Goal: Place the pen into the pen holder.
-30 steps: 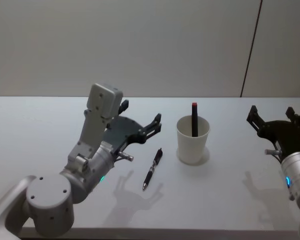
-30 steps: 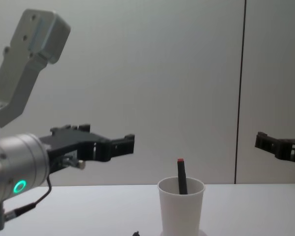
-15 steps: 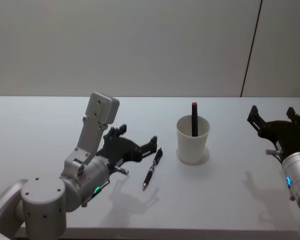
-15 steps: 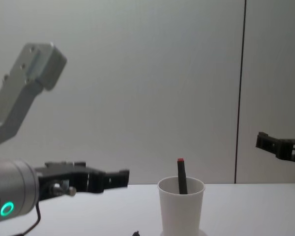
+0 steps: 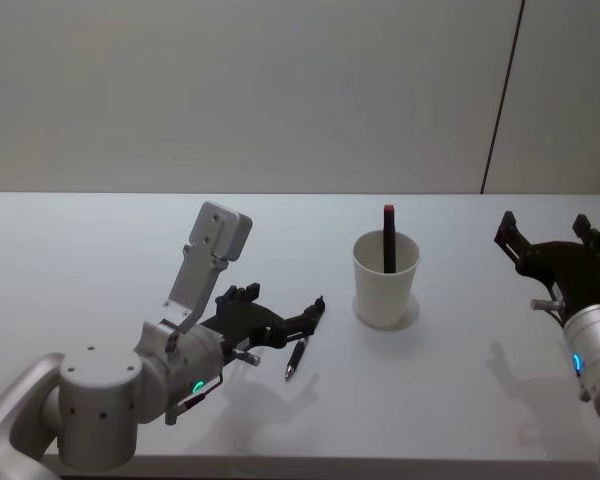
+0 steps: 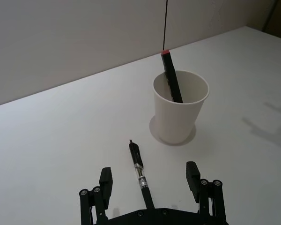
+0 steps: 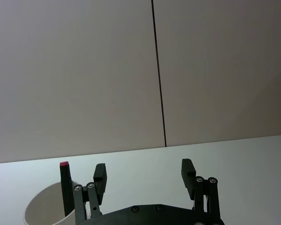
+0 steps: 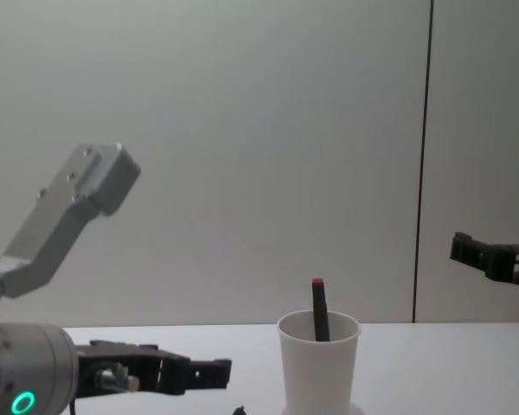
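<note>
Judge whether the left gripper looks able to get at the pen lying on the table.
Probably yes. The left gripper is open and low, with a finger on either side of the pen; nothing lies between them, and the cup stands apart.

You had the left gripper [image 6: 149, 172] spread open either side of the pen [image 6: 136, 161] at mid-frame; the pen holder [image 6: 180, 112] stood just beyond, a red-capped marker [image 6: 171, 77] inside.

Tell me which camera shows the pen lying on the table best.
The left wrist view: the pen lies nearly full length between the open fingers of the left gripper. In the head view that gripper covers its middle. The chest view catches a dark tip at the bottom edge. The right gripper hangs far right.
</note>
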